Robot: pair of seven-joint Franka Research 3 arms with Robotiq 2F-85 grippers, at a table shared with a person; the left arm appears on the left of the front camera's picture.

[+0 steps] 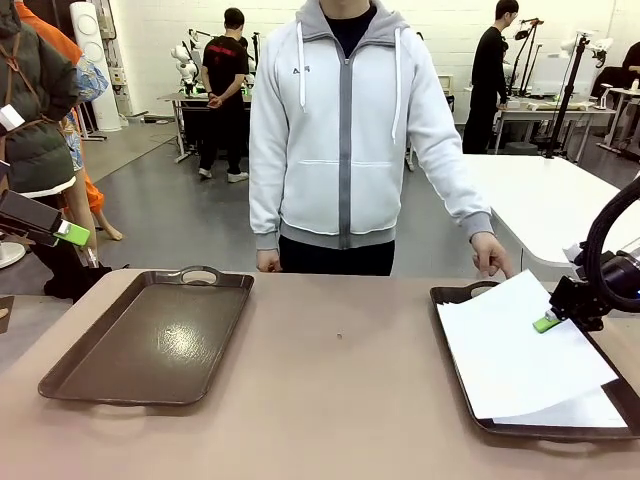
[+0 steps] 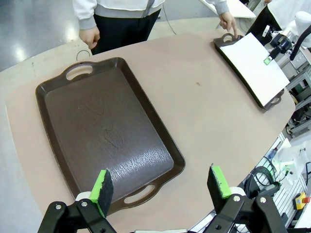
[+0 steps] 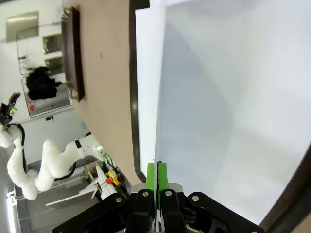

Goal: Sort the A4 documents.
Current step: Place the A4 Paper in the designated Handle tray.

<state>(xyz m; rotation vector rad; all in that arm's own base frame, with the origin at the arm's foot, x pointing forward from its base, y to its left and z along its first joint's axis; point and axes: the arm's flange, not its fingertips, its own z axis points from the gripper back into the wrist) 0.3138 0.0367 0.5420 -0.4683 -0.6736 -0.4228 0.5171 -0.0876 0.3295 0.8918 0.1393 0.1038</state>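
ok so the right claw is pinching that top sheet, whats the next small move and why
Probably lower it a little, then let go. The right claw is shut on the edge of the top sheet, which lies on the stack in the right tray, while the left tray sits bare.

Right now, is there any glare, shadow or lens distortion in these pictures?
Front view: ceiling light glares off the empty tray. Left wrist view: wide-angle bending curves the table edge. Right wrist view: the pinched sheet shows a soft grey shadow, and the scene is rolled sideways.
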